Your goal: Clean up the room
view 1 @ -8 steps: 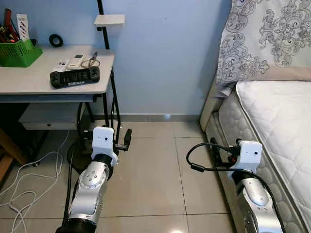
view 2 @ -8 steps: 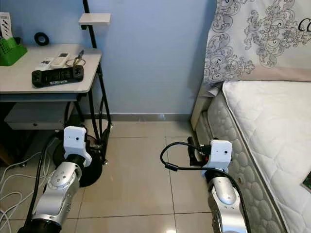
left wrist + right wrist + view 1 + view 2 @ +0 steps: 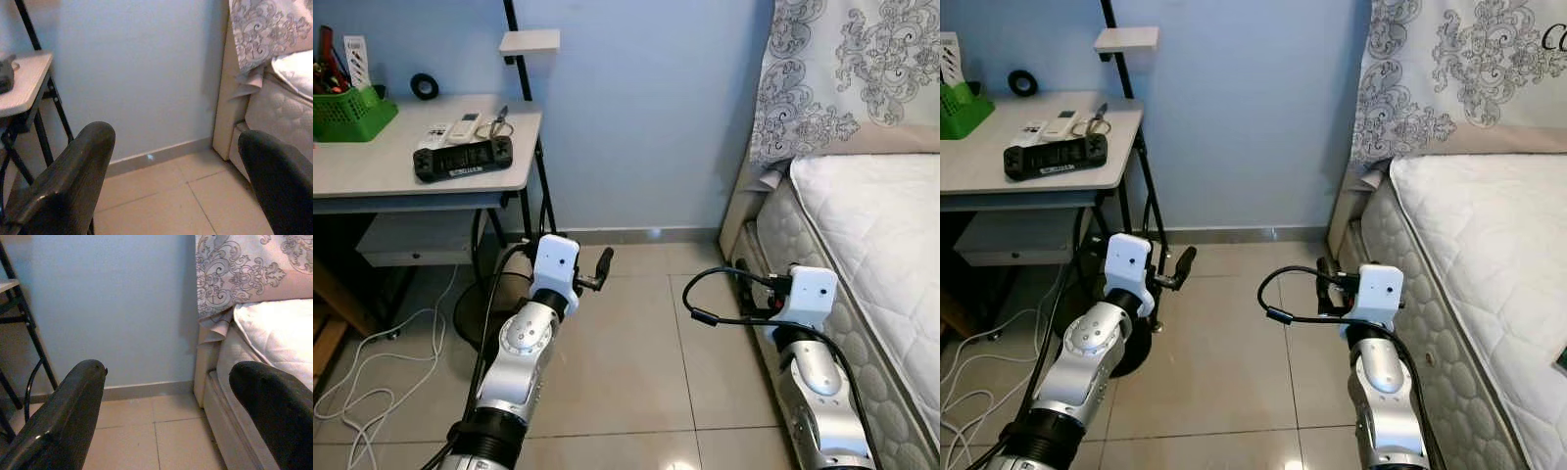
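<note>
I face a blue wall between a desk point(image 3: 372, 171) on my left and a bed point(image 3: 871, 215) on my right. On the desk lie a black game controller point(image 3: 463, 157), a white remote point(image 3: 465, 124), a black tape roll point(image 3: 424, 86) and a green basket point(image 3: 347, 113) of tools. My left gripper point(image 3: 598, 269) hangs open over the tiled floor, beside the desk's leg, with nothing between its fingers point(image 3: 73, 171). My right gripper point(image 3: 754, 294) is open too, low beside the mattress edge, with a black cable looping off its wrist.
A patterned cloth hangs over the headboard of the bed. White cables point(image 3: 372, 372) trail on the floor under the desk, near a round black base point(image 3: 475, 313). A small white shelf point(image 3: 529, 41) sits on a black pole. Beige floor tiles point(image 3: 626, 362) lie between my arms.
My left arm has swung to the right and forward, away from the desk's leg. The right arm stays about where it was.
</note>
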Controlling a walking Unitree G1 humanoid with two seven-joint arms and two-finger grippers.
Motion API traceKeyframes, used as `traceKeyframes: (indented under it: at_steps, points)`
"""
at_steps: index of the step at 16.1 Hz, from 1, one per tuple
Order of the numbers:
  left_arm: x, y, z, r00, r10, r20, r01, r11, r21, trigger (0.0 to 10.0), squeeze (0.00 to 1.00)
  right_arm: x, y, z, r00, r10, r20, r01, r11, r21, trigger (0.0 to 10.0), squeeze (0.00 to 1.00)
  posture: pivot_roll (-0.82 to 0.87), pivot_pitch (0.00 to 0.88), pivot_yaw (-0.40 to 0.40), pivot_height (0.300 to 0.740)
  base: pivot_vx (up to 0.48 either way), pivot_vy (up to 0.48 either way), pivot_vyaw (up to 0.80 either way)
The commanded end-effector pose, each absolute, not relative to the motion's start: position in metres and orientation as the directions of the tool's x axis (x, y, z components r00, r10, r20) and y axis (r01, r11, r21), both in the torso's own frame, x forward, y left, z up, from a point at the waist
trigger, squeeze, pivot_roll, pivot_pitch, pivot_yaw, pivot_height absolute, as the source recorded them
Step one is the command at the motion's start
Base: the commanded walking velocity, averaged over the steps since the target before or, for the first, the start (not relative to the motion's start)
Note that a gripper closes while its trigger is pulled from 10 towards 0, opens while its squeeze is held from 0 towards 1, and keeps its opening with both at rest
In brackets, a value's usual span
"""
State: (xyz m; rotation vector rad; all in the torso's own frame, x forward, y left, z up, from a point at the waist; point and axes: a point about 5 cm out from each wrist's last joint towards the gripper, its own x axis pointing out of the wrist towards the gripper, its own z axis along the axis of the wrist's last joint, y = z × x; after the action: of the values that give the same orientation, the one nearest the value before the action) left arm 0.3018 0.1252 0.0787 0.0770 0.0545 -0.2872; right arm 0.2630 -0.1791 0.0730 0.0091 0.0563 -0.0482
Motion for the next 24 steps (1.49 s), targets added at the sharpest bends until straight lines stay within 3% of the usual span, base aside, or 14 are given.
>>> traceKeyframes:
  at_steps: [1,4,6,10,17,20,24]
  points:
    - [0.303,0.127,0.078,0.959,-0.277,-0.064,0.281,0.958,0.064,10.0,0.0,0.265,-0.179,0.075,0.997,-0.05,-0.053,0.051,0.999,0.005,10.0,0.0,-0.04,0.0,0.036,0.74,0.0,0.0,0.0]
    - [0.301,0.14,0.081,0.98,-0.197,-0.038,0.197,0.98,-0.001,10.0,0.0,0.262,-0.182,0.075,0.997,-0.063,-0.05,0.064,0.998,0.016,10.0,0.0,-0.04,0.0,0.035,0.74,0.0,0.0,0.0]
    - [0.296,0.158,0.076,0.994,-0.097,-0.058,0.093,0.993,-0.068,10.0,0.0,0.257,-0.196,0.07,0.987,-0.143,-0.079,0.153,0.978,0.141,10.0,0.0,-0.04,0.0,0.028,0.74,0.0,0.0,0.0]
    - [0.297,0.146,0.074,0.981,-0.177,-0.079,0.178,0.984,0.009,10.0,0.0,0.257,-0.189,0.07,0.994,-0.087,-0.072,0.088,0.996,0.018,10.0,0.0,-0.04,0.0,0.028,0.74,0.0,0.0,0.0]
    - [0.3,0.145,0.077,0.977,-0.201,-0.072,0.202,0.979,0.0,10.0,0.0,0.26,-0.185,0.071,0.996,-0.055,-0.071,0.055,0.998,-0.004,10.0,0.0,-0.04,0.0,0.029,0.74,0.254,0.098,0.0]
    - [0.3,0.142,0.078,0.971,-0.231,-0.063,0.231,0.973,-0.001,10.0,0.0,0.26,-0.184,0.069,0.995,-0.048,-0.084,0.05,0.999,0.021,10.0,0.0,-0.04,0.0,0.03,0.74,0.099,0.0,-0.59]
    - [0.298,0.133,0.08,0.952,-0.303,-0.049,0.305,0.952,0.029,10.0,0.0,0.256,-0.186,0.067,0.995,-0.046,-0.083,0.046,0.999,-0.005,10.0,0.0,-0.04,0.0,0.036,0.74,0.0,0.449,-0.58]
